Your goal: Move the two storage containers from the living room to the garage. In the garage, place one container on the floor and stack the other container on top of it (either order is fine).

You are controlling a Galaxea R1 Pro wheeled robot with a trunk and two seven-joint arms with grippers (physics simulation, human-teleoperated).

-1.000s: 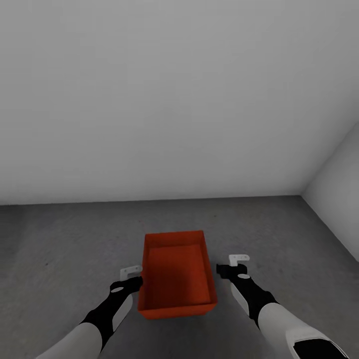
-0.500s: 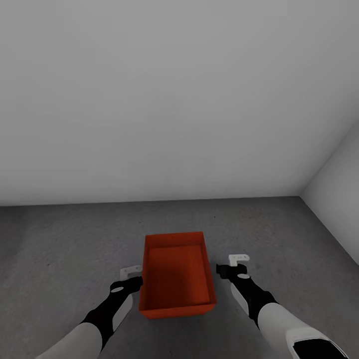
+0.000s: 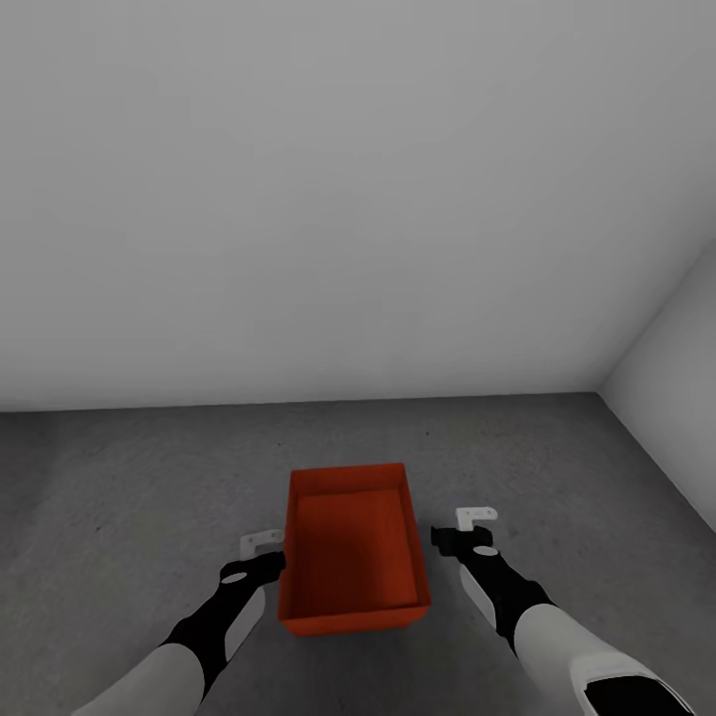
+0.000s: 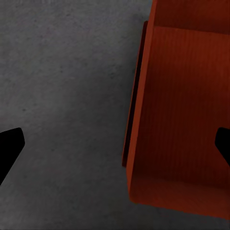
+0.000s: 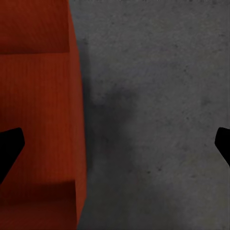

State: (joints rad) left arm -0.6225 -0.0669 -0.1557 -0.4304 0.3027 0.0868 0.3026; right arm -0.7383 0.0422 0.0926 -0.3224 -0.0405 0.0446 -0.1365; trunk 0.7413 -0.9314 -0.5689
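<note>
Container (image 3: 352, 557), orange-red and open-topped, is seen resting on the other container on the dark grey garage floor (image 3: 119, 487) near white walls (image 3: 348, 199), flanked by the left tool (image 3: 265, 550) and right tool (image 3: 467, 527), both spread open and empty.

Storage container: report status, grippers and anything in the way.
Left gripper and right gripper open, flanking the storage container, neither gripping. Container upright on the other container on the grey floor, empty. Nothing in the way.
</note>
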